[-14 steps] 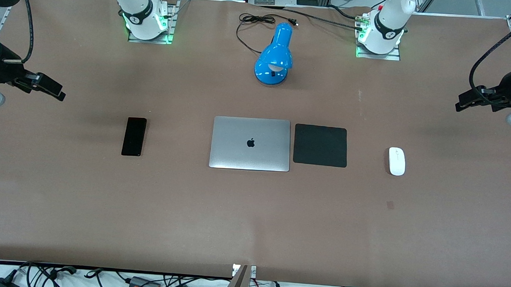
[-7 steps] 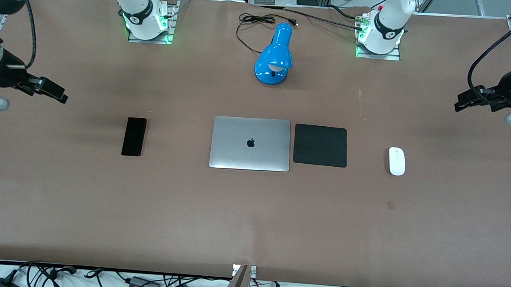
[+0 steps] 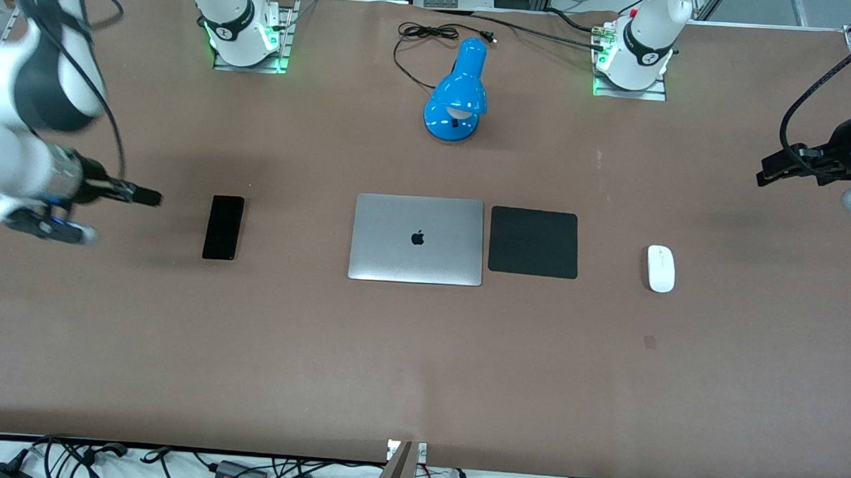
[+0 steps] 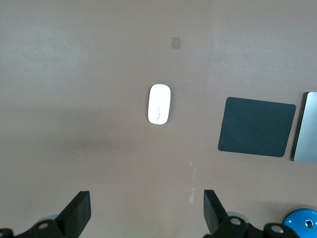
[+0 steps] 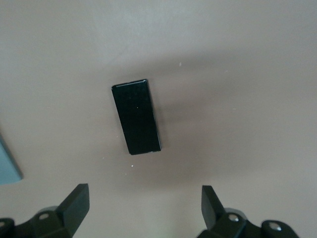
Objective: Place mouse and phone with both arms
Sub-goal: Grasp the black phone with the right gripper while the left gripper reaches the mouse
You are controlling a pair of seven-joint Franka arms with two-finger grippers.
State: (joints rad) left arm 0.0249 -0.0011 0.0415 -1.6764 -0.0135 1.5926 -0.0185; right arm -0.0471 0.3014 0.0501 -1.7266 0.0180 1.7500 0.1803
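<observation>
We log: right gripper (image 5: 141, 208) spread open, empty, mid-left of front frame beside phone (image 3: 223, 227), phone's long axis vertical; left gripper (image 4: 146, 213) open, upper right, mouse (image 3: 660, 269) below it.

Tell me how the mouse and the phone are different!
The mouse is white and oval; the phone is black and a flat rectangle. The mouse is shorter, the phone longer and slimmer. The mouse lies toward the left arm's end of the table, near the mouse pad; the phone lies toward the right arm's end. Both rest flat on the table, untouched.
</observation>
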